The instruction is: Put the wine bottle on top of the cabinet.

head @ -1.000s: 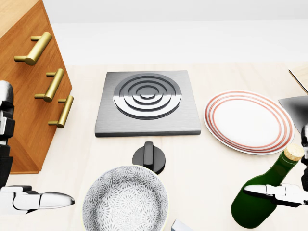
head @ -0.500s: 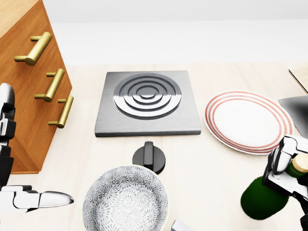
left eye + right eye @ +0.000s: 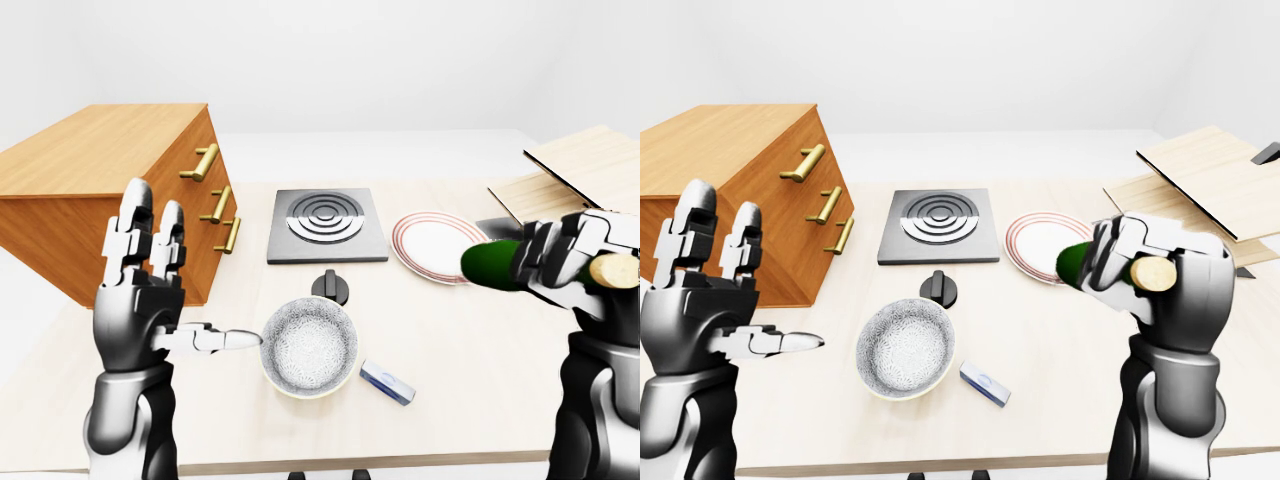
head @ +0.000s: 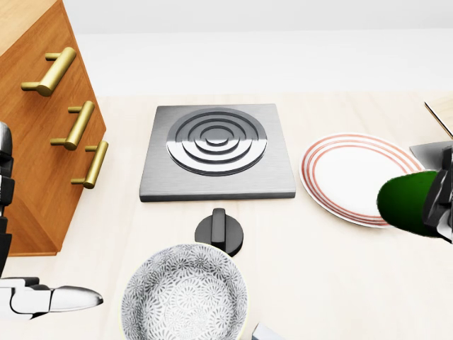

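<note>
Head view looks steeply down, close; eye views wider, sharing perhaps the hob (image 4: pixel 216 150).

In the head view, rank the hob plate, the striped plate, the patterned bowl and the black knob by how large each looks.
1. Hob plate, largest.
2. Striped plate and patterned bowl: too alike to rank; the bowl is cut off at the bottom edge and sits nearer the camera.
3. Black knob, smallest.

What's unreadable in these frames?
- Bottle: right hand covers its middle; head view crops it at the right edge.
- Cabinet: far side faces away in every view.
- Small blue-white item: too small to identify.
- Boards: cropped at the right edge.
</note>
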